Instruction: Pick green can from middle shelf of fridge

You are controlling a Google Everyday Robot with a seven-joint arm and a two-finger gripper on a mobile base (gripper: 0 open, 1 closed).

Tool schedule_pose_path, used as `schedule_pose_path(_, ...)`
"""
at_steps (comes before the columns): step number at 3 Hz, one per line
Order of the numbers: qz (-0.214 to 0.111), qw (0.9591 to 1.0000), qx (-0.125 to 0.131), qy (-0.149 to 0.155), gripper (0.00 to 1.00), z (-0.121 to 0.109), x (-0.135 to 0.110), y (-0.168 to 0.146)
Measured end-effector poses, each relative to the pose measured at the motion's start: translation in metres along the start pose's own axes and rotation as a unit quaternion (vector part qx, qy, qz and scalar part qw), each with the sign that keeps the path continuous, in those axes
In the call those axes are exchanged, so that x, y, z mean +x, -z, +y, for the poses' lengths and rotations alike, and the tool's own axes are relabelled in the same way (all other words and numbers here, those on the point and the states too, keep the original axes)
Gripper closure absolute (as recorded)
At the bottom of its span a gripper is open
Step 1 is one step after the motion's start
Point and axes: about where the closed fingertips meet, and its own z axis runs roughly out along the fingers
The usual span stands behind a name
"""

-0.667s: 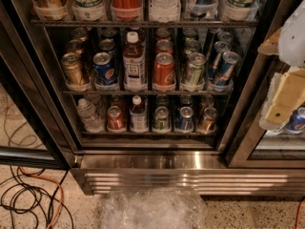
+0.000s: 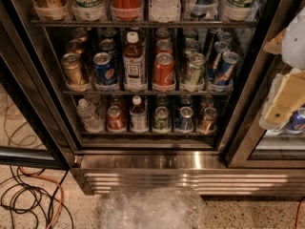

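Hardly anything moved: your claw (image 2: 285,99) stays at the right edge beside the fridge (image 2: 190,173), fully open | green can (image 2: 194,69) at front of middle shelf (image 2: 143,93), just right of red can (image 2: 163,70) | speckled floor, cables (image 2: 28,199) at left

A pale speckled floor (image 2: 238,213) runs along the bottom. At the lower left, black cables (image 2: 21,197) and an orange cable (image 2: 58,200) loop loosely over it. A crumpled sheet of clear plastic (image 2: 152,208) lies at bottom centre. The light is warm and dim. The tool (image 2: 282,101) hangs at the right edge.
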Motion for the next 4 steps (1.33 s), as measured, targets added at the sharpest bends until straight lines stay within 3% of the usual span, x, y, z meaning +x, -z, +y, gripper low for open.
schedule_pose_path(1,-0.044,0.9969,0.011,-0.064,0.00,-0.002,0.002,-0.016)
schedule_pose_path(2,-0.044,0.9969,0.011,-0.064,0.00,-0.002,0.002,-0.016)
schedule_pose_path(3,-0.068,0.9939,-0.006,-0.086,0.00,0.008,-0.003,-0.036)
schedule_pose_path(4,-0.101,0.9877,-0.015,-0.118,0.00,0.021,-0.021,-0.059)
